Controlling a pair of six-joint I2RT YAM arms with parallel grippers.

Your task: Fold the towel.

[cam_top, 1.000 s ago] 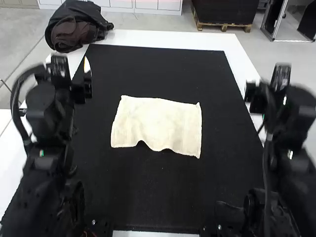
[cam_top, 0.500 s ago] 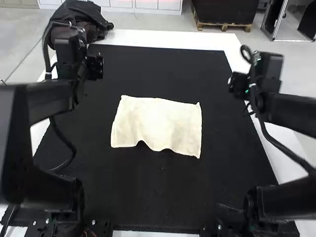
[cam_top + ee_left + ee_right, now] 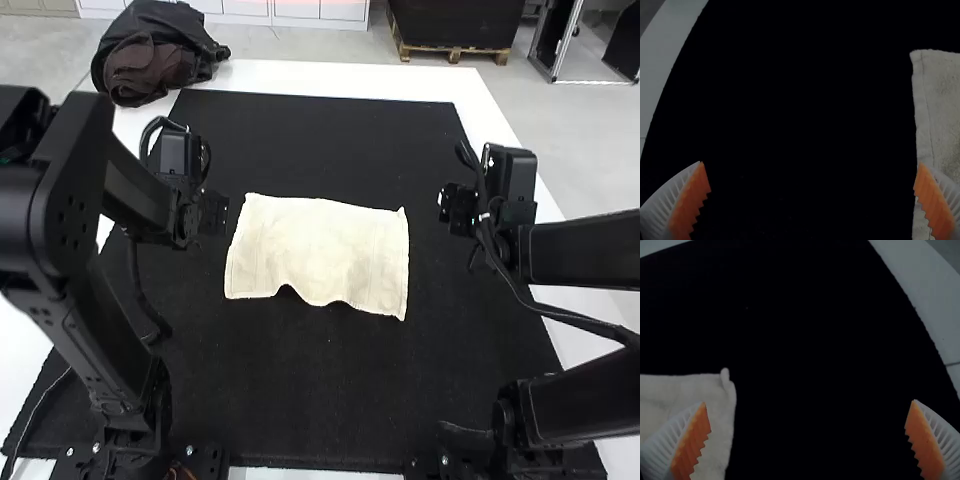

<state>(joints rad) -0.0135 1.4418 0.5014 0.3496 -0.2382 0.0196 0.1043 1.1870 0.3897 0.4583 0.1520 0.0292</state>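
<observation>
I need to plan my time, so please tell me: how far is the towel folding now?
Folding seems not started: the towel lies spread on the black mat, its near edge wavy. Nothing is in hand: the left gripper and right gripper are open and empty. Gripping and all folding remain.

From where I'm standing, the high view looks forward and down over the whole desk (image 3: 500, 125) from six o'clock, well back behind both arms. The left wrist view peers obliquely down, much nearer, at the mat (image 3: 330, 400) by the towel's (image 3: 320, 250) nine o'clock edge; the right wrist view does likewise near its two o'clock corner. Both share mat, towel and pale desk margin with the high view.
</observation>
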